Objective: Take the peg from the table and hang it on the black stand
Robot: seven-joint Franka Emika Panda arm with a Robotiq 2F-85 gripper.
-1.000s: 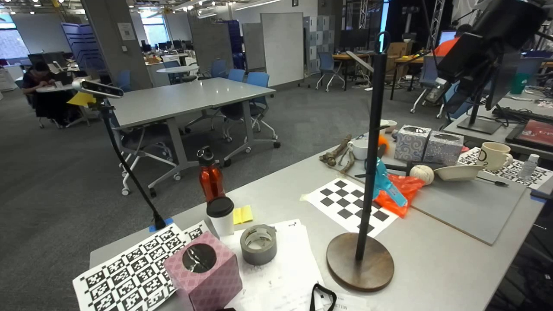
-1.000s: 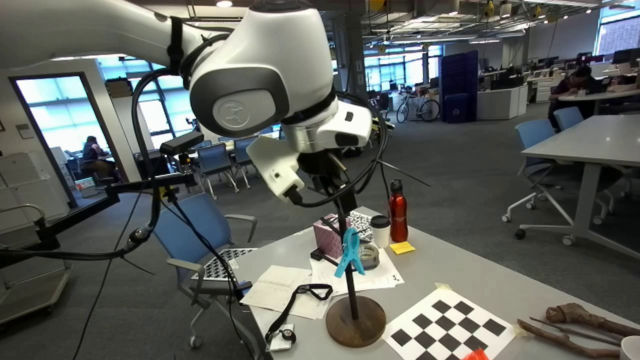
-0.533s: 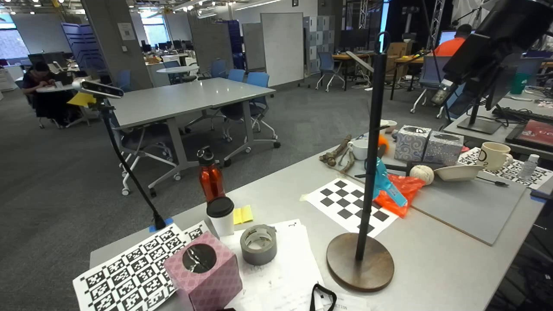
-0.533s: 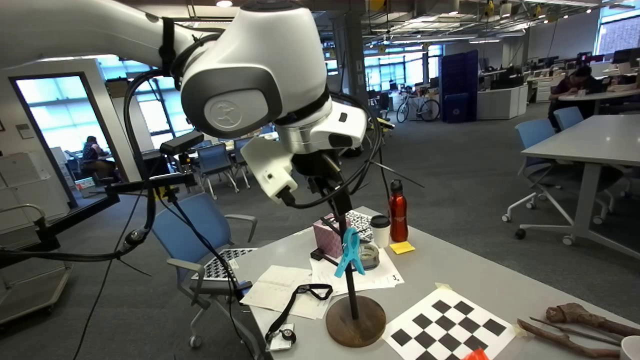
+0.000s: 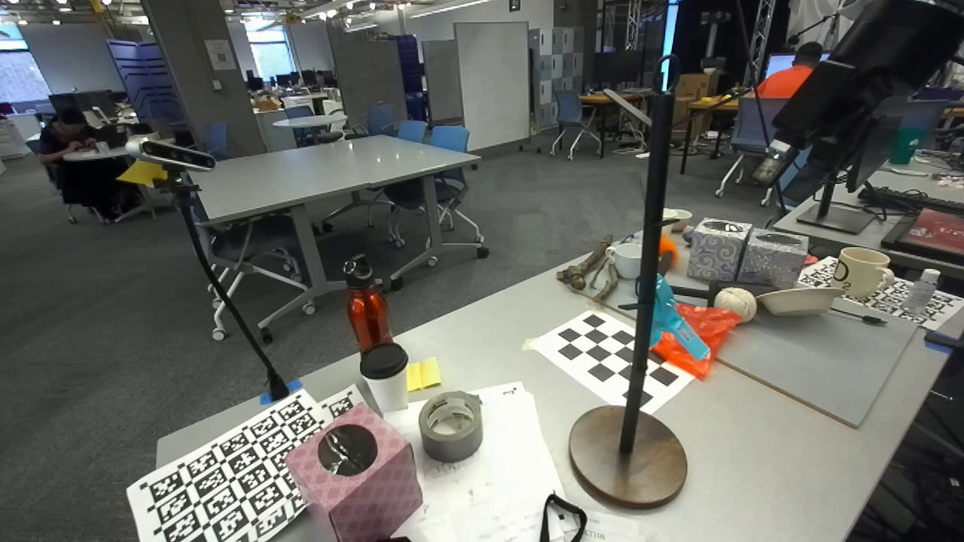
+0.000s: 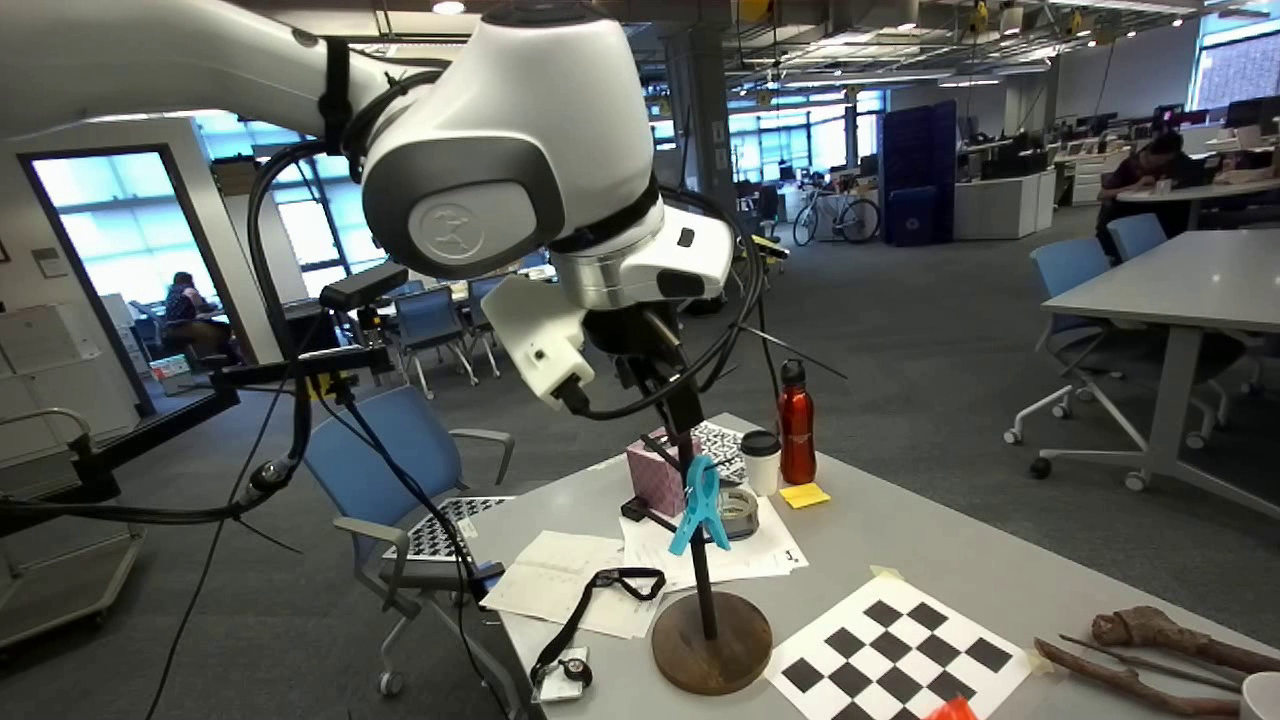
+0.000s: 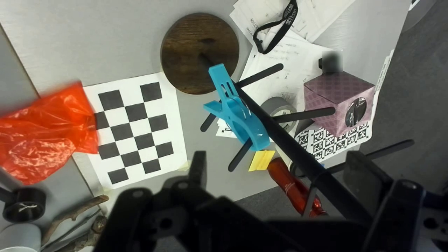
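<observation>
Gripper (image 7: 281, 171) spread; peg (image 7: 233, 110) hangs lower, well apart, on black stand (image 5: 650, 260).

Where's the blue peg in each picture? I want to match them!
In an exterior view, the blue peg is right of centre, just right of the black pole.
In an exterior view, the blue peg is below and slightly right of centre, in front of the black pole.
In the wrist view, the blue peg is near the middle.
Shared landmark: the round brown base, seen in all three views.
</observation>
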